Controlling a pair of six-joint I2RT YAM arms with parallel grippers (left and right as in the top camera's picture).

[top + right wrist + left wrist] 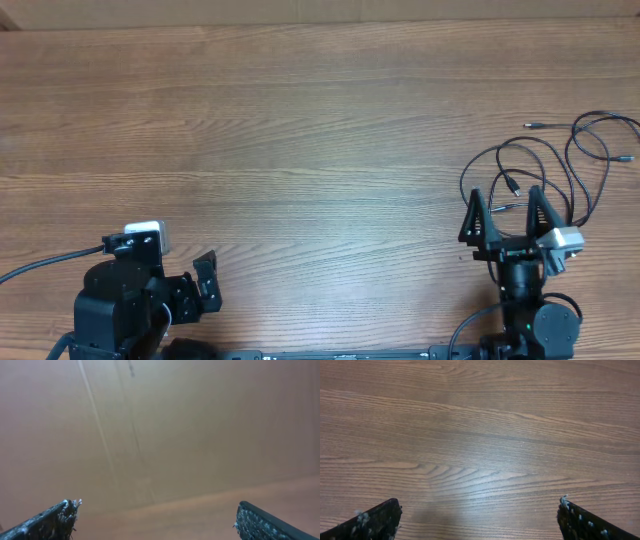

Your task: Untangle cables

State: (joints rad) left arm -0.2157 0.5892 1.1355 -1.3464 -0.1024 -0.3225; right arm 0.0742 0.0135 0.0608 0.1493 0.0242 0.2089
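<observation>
cables point(568, 172): loose overlapping loops, far right.
right gripper point(508, 212): jaws spread, empty — best to pinch one plug end and pull outward slowly.
left gripper point(200, 288): spread wide, idle.

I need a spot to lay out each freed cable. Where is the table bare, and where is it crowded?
Bare: the table from its left edge across the middle, bordered below by the left arm and on the right by the cables. Crowded: the far right, where the cables loop just ahead of the right gripper, fingers open.
</observation>
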